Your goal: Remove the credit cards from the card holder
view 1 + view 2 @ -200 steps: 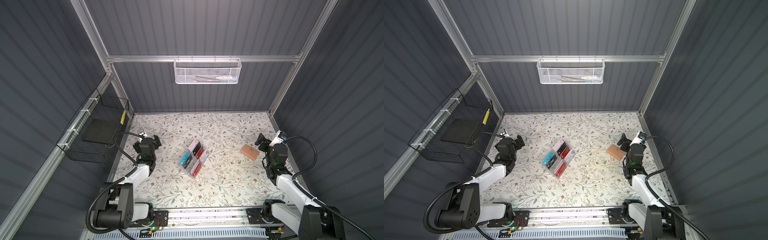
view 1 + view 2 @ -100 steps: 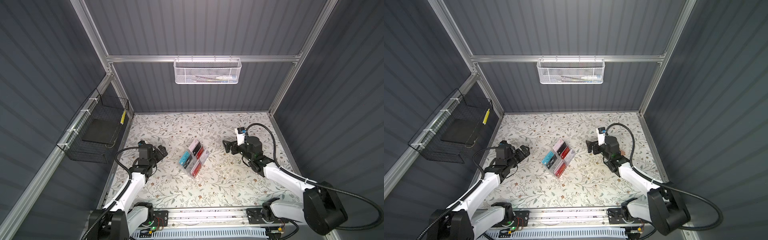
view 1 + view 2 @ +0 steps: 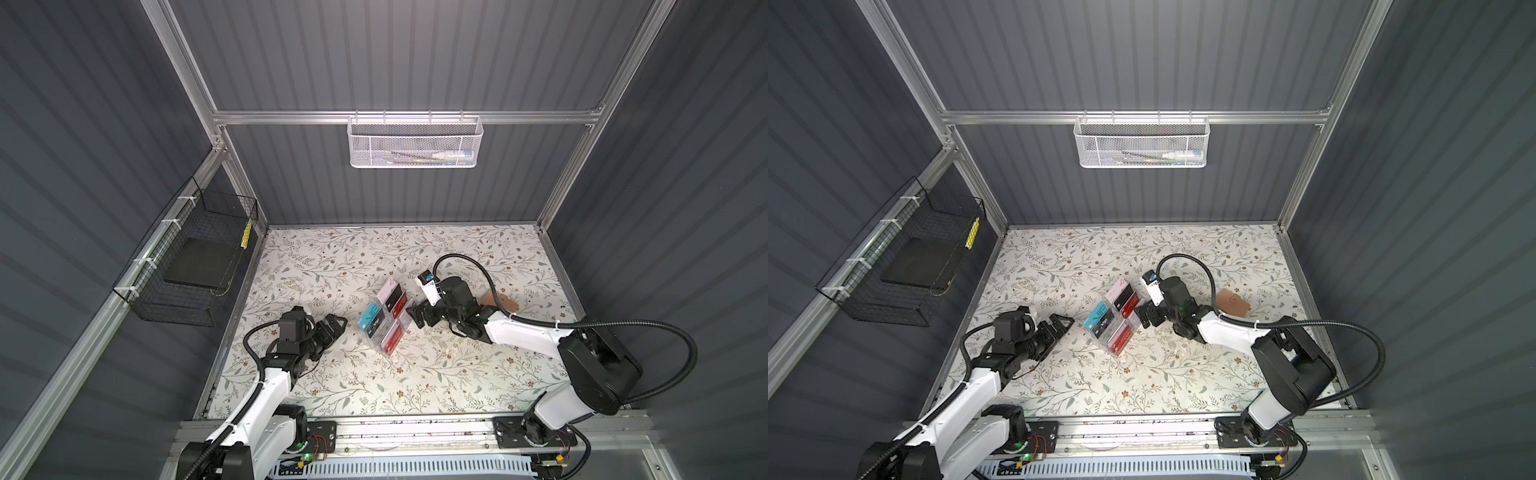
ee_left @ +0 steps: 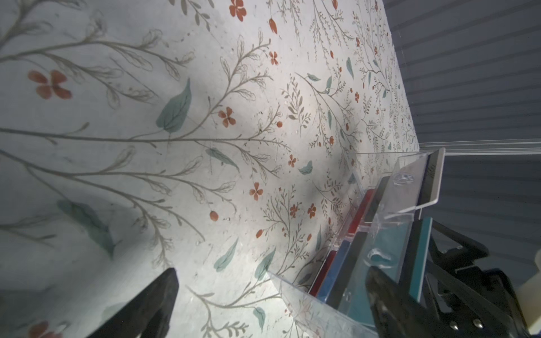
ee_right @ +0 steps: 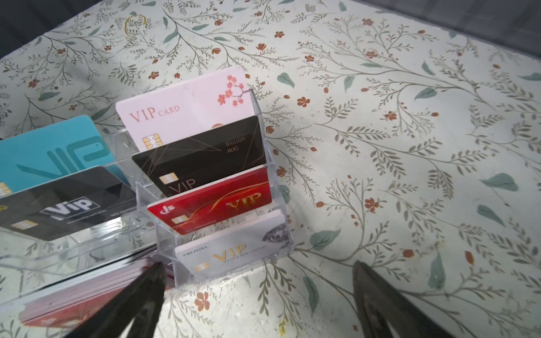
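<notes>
Judging by both top views, nothing is out yet: card holder (image 3: 502, 300), a clear rack, stands between the grippers with cards in it. Left wrist: left tool (image 4: 270, 270) wide, empty. Right wrist: right tool (image 5: 257, 264) wide, empty, facing credit cards (image 5: 210, 202) in the clear rack (image 5: 167, 231).

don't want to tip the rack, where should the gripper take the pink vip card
By its top long edge, coming from above and pinching the front and back faces. The pink VIP card stands in the rearmost tier of the clear rack. Its lower half is hidden behind the black card, so only that upper strip is free, and it likely slides out upward.
</notes>
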`<state>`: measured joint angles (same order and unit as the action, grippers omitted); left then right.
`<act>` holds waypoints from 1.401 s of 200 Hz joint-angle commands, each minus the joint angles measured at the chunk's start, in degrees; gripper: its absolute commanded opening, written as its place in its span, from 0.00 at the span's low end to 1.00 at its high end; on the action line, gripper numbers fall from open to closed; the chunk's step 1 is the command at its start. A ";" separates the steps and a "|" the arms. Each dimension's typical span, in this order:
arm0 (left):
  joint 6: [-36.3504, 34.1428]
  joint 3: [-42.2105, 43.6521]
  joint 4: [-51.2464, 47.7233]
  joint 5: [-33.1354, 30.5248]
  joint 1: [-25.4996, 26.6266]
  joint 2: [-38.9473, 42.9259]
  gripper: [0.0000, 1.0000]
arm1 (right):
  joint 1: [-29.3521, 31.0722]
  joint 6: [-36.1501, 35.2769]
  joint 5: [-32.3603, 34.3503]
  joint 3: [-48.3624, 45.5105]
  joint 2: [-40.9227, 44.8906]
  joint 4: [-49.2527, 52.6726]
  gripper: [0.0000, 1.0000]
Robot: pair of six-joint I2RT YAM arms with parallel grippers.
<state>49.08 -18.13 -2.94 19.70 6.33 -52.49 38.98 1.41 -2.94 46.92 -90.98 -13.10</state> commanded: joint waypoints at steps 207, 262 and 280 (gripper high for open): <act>1.11 0.20 5.62 6.05 0.51 0.13 1.00 | -1.21 8.22 24.73 30.36 -24.14 24.22 0.99; 1.96 1.20 5.44 6.60 1.63 2.08 1.00 | -4.93 15.32 27.35 30.11 -23.77 27.31 0.99; 2.96 1.93 6.87 6.32 3.20 1.91 1.00 | -5.91 16.55 26.78 28.45 -22.51 26.68 0.99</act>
<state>51.27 -17.17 3.46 25.04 7.92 -51.09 35.09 14.24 21.04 76.95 -114.06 10.02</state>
